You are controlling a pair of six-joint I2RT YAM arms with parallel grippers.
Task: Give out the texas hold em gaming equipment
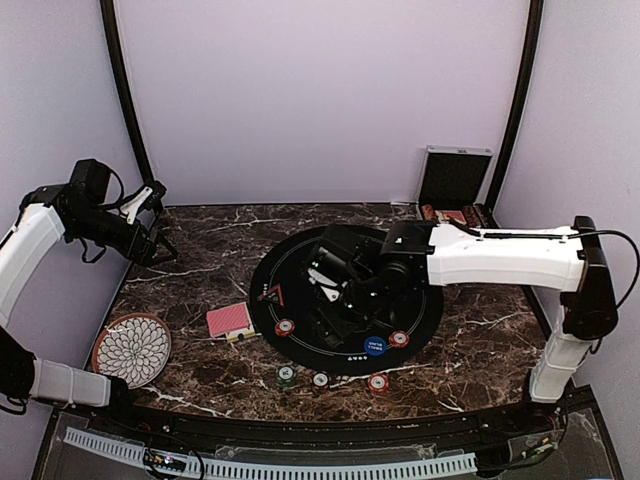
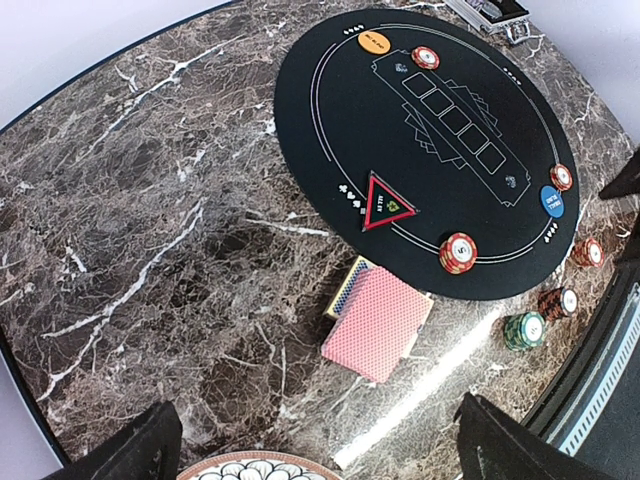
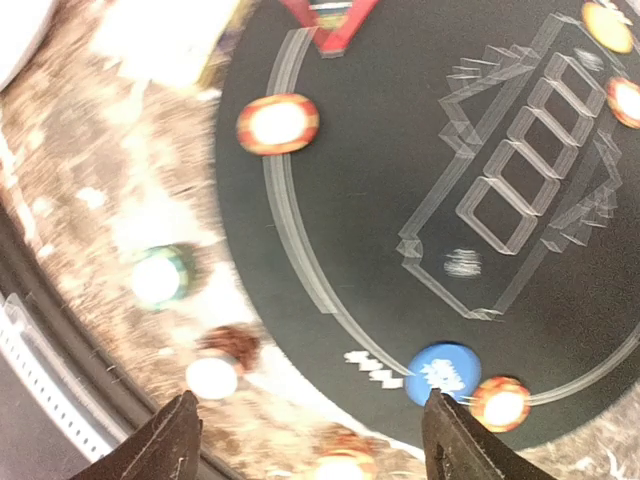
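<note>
Fingers spread and empty, the right gripper (image 3: 308, 398) is hovering over the black mat (image 3: 380, 120), whose blue button disc (image 3: 443, 372) is apparently marking a rim seat, while the left gripper (image 2: 318, 405) is idling off the mat, likewise spread.

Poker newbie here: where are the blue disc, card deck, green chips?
blue disc (image 2: 552, 201): left wrist view, top face.
card deck (image 2: 378, 322): left wrist view, top card.
green chips (image 2: 524, 330): left wrist view, top chip.

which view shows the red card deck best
Left wrist: the red card deck lies sharp and unobstructed beside the black mat. Top external shows it small; right wrist gives only a washed-out blur at its top edge.
</note>
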